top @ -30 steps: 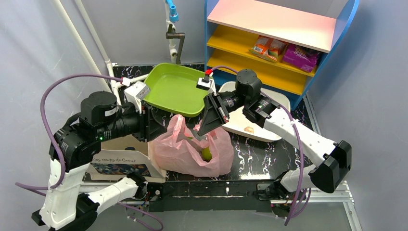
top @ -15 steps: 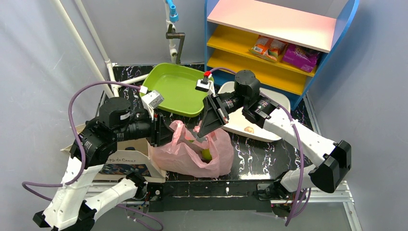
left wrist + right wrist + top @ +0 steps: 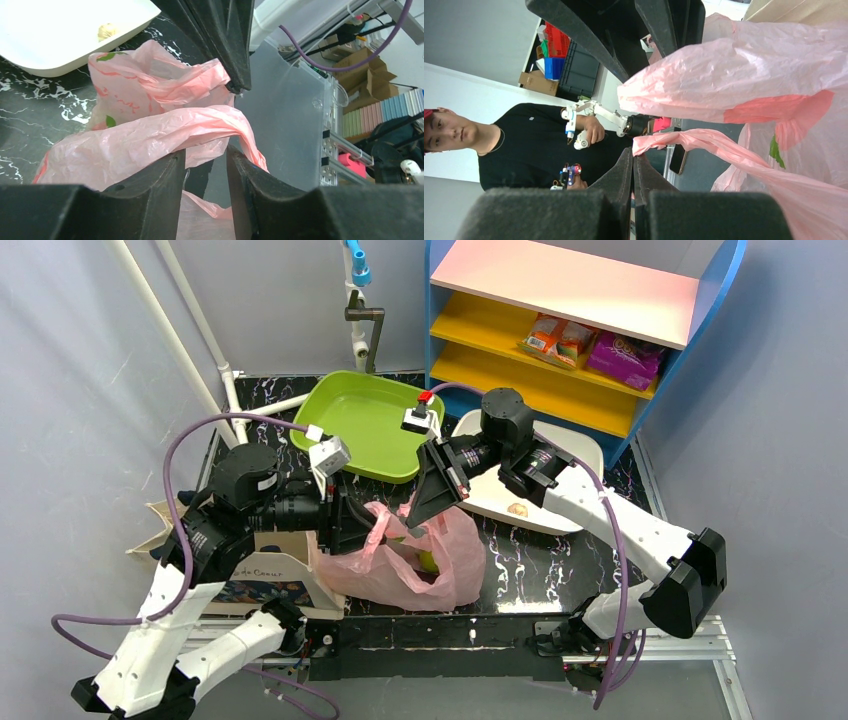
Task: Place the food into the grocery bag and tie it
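Pink translucent crinkly plastic grocery bag [image 3: 400, 570] is sitting at the near edge of the black marbled table [image 3: 540, 560], between both grippers, with a yellow-green piece of food [image 3: 428, 560] showing inside. Right arm is reaching leftwards across the table with its wrist level, and the right gripper [image 3: 412, 515] is pinching a bag handle strip [image 3: 704, 142] between closed jaws. Left arm is stretching level towards the right. The left gripper [image 3: 205, 152] is showing a narrow gap, with a pink handle band [image 3: 165, 125] lying across its tips.
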`<state>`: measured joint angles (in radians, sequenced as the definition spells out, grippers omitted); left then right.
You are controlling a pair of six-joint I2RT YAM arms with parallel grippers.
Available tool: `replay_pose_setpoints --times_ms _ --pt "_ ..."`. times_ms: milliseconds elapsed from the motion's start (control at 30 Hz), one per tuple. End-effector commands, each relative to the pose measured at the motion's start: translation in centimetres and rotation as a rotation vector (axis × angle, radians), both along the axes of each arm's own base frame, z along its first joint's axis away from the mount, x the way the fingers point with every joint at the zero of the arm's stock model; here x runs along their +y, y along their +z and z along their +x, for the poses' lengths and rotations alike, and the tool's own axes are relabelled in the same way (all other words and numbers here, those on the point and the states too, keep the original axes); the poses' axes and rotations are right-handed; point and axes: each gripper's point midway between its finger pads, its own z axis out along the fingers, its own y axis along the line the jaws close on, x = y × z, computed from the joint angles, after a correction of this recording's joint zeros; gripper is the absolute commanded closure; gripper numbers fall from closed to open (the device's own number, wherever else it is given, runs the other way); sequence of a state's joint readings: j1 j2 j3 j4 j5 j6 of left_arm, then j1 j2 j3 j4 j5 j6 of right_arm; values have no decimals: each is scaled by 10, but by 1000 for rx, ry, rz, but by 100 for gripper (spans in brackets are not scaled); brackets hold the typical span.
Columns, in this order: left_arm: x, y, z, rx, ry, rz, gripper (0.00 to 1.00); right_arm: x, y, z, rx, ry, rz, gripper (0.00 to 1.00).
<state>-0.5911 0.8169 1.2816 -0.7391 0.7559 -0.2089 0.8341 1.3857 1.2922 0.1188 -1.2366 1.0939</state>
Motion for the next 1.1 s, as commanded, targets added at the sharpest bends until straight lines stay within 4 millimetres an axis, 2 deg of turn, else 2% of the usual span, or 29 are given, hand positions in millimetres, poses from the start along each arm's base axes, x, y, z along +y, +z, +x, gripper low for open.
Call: replay_pose_setpoints --times_ms 0,133,367,567,700,900,1067 --pt "-6 -3 -11 6 -108 -29 64 0 9 -5 -35 3 37 99" --pt "-10 -7 -14 28 -142 -45 63 1 9 -6 -30 2 38 99" --pt "-19 -8 -17 77 -211 -82 72 1 9 -8 -29 -7 38 99" --pt "-27 -10 -9 99 -207 -111 51 -5 8 -13 -44 -14 37 99" --pt "-32 -8 7 61 -139 -140 30 -9 6 -14 -52 -27 23 99" --pt "-35 -9 29 16 -22 -174 20 -20 7 -13 -61 -50 24 99" --pt "-35 -4 35 -13 12 -203 16 -35 0 -18 -31 -65 -23 99"
